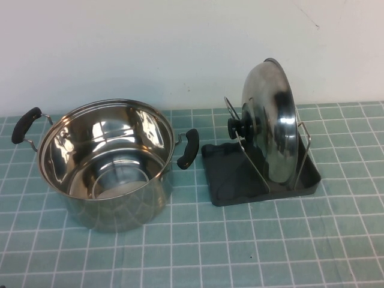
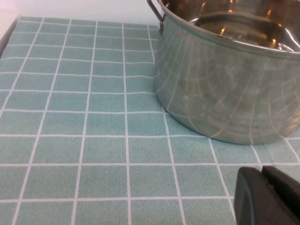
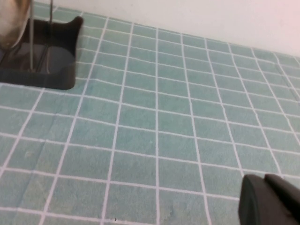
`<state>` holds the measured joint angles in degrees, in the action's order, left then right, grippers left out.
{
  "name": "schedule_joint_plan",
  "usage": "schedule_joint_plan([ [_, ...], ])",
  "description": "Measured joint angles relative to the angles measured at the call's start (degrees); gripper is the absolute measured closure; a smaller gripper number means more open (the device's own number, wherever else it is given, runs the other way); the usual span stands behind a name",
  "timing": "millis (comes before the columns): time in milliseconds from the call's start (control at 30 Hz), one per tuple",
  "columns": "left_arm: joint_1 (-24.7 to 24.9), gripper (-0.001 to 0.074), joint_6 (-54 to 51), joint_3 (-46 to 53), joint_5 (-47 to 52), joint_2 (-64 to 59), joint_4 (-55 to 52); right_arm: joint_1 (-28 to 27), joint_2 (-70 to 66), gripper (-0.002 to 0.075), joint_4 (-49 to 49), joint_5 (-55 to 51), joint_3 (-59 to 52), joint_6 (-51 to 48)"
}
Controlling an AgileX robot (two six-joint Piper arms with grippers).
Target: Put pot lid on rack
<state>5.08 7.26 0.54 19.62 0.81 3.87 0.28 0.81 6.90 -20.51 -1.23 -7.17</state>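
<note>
The pot lid (image 1: 273, 120) stands on edge in the rack (image 1: 231, 180), held between the silver wire loops, its black knob (image 1: 239, 127) facing the pot. The rack's dark grey tray sits at the right of the table. In the right wrist view a corner of the rack (image 3: 51, 61) and a sliver of the lid (image 3: 11, 23) show. Neither gripper shows in the high view. My left gripper (image 2: 261, 169) is shut and empty, low over the tiles near the pot. My right gripper (image 3: 264, 178) is shut and empty, well away from the rack.
A deep steel pot (image 1: 108, 162) with two black side handles stands left of the rack; its wall fills part of the left wrist view (image 2: 229, 89). The table has a green tiled cover (image 1: 240, 252). A white wall runs behind.
</note>
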Motion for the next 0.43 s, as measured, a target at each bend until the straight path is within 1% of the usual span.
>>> schedule_joint_plan([
  [167, 0.0, 0.0737, 0.0, 0.0, 0.0, 0.0, 0.0, 0.0, 0.0, 0.0726, 2.0, 0.0, 0.0, 4.4],
  [433, 0.0, 0.0737, 0.0, 0.0, 0.0, 0.0, 0.0, 0.0, 0.0, 0.0726, 2.1, 0.0, 0.0, 4.8],
])
